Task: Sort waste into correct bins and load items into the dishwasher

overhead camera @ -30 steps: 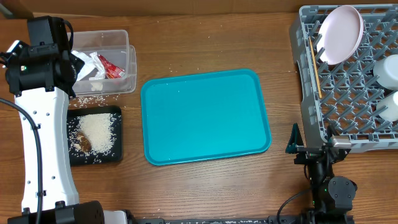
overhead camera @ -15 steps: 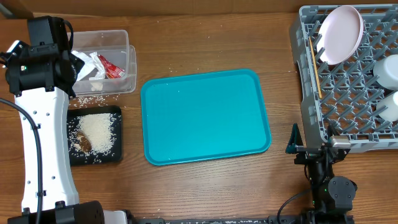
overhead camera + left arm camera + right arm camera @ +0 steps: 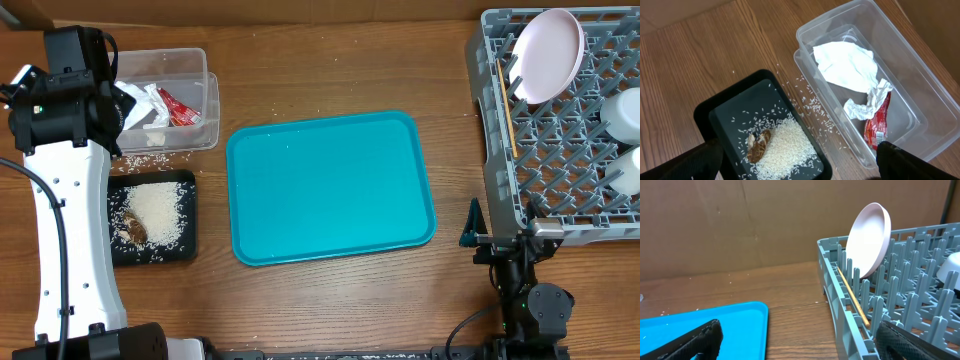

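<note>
Waste looks sorted: two napkins (image 3: 845, 65) and one red wrapper (image 3: 877, 125) sit in the clear tub (image 3: 805, 37), one brown scrap (image 3: 758, 145) with a rice pile (image 3: 785, 145) in the black tray (image 3: 725, 120). The rack (image 3: 560, 150) holds one plate (image 3: 547, 55), chopsticks (image 3: 506, 105) along its edge, and two white pieces (image 3: 622, 115) cut off at the right. The left claw (image 3: 800, 167) and right claw (image 3: 800, 345) both gape wide, gripping nothing. Only stray grains (image 3: 815, 107) on the counter (image 3: 330, 60) between the bins look left; I'd sweep them, not pinch.

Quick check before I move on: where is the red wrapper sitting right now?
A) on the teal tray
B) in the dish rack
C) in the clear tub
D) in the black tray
C: the red wrapper lies inside the clear tub, next to the white napkins.
</note>
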